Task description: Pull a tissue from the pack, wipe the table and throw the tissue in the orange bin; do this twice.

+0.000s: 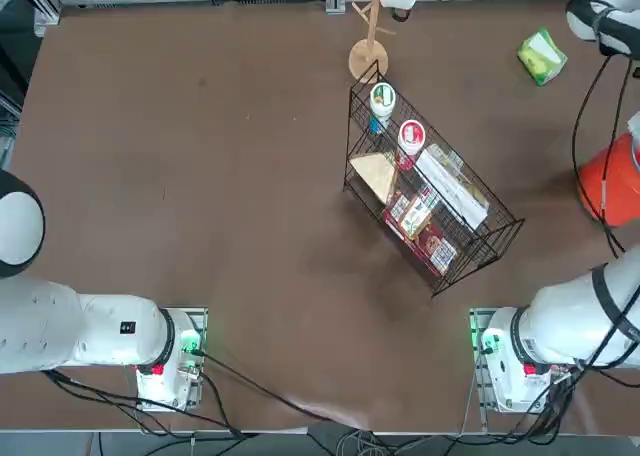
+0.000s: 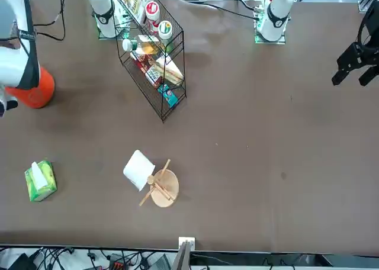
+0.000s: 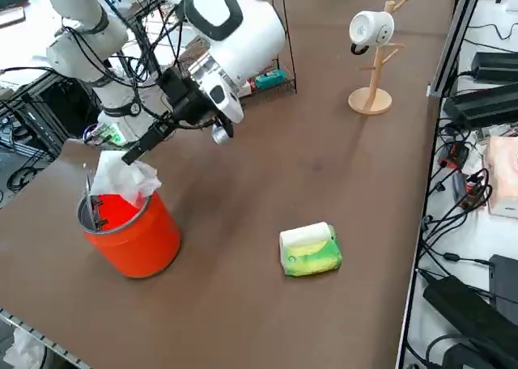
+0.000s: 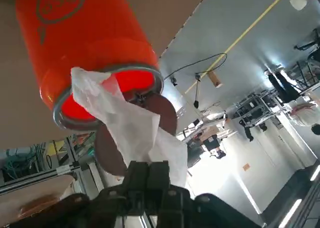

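Closed right pincer (image 4: pixel 150 175) pinching tissue (image 4: pixel 127 123)

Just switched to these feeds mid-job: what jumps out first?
The bright orange round plastic bin at the table's right edge, with a crumpled white tissue hanging over its mouth. The right gripper hovers just above, jaws shut on that tissue. Nearby lies the lime-green soft tissue pack.

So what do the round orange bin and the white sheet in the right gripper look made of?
Round orange bin: apparently smooth, glossy plastic with a grey rim. White sheet: thin, soft tissue paper, crumpled and draping limp from the shut right gripper over the bin's mouth.
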Motion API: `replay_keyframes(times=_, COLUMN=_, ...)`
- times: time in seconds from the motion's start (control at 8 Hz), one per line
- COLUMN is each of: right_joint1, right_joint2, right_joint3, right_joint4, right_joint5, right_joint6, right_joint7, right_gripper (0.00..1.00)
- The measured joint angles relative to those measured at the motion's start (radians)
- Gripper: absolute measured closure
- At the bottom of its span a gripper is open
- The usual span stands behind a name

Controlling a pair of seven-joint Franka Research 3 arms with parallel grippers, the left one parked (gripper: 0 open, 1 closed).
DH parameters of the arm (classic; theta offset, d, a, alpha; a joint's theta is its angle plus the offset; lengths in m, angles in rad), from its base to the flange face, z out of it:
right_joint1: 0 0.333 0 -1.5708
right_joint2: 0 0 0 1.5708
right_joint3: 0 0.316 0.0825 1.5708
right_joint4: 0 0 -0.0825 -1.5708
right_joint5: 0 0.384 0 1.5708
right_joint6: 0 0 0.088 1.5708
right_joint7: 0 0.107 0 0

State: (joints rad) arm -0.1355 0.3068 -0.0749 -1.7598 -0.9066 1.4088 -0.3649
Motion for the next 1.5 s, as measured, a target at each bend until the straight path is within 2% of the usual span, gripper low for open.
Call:
replay_keyframes(times=1.38, right_joint1=-0.112, right_joint2=0.010, right_joint3=-0.002, right_joint4=-0.102, right_joint5=0.107, right_joint6=0.131, right_joint7=0.000, right_gripper=0.97)
replay_keyframes(times=1.5, right_joint1=-0.113, right_joint2=0.010, right_joint3=-0.002, right_joint4=-0.104, right_joint5=0.119, right_joint6=0.133, right_joint7=0.000, right_gripper=0.81)
